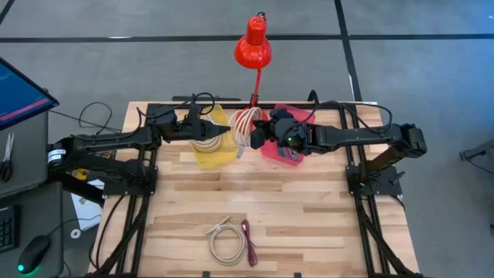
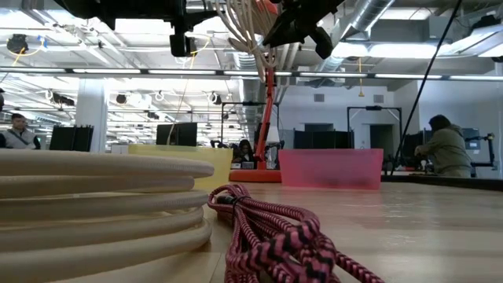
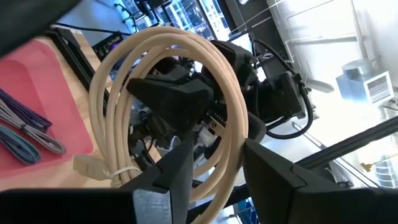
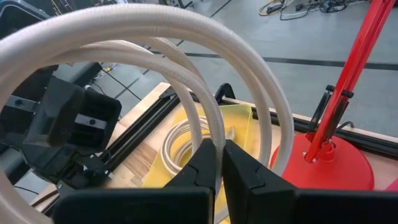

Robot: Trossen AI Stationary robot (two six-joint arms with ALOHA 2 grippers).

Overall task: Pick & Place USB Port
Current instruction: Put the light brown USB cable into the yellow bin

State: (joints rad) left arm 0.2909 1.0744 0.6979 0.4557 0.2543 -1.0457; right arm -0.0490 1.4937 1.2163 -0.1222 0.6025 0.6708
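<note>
The light wooden slatted bench (image 1: 309, 208) stands on a grey floor crossed by dark lines. Beyond it, the low view shows a large hall with ceiling pipes and strip lights, monitors on far desks, and a person in a pale jacket (image 2: 445, 149) bent over at the far right. A dark monitor with a blue screen (image 1: 17, 96) sits off the bench's left side.

At the back edge a red desk lamp (image 1: 253, 45) rises between a yellow translucent bin (image 1: 210, 154) and a pink translucent bin (image 1: 272, 149). The yellow bin holds a coiled cream cable (image 4: 181, 144); the pink bin holds short grey and purple braided cables (image 3: 23, 134). Near the front edge lie a loose cream cable coil (image 1: 225, 245) and, touching its right side, a dark red braided cable (image 1: 248, 241); both fill the low view's foreground.

The cream USB cable coil (image 1: 247, 130) hangs in the air between the two bins, in front of the lamp base. The right gripper (image 4: 220, 163) has its jaws pinching one strand of this coil, holding it above the pink bin's edge. The left gripper (image 1: 224, 133) reaches over the yellow bin, its jaws spread, one finger passing through the loop of the coil
</note>
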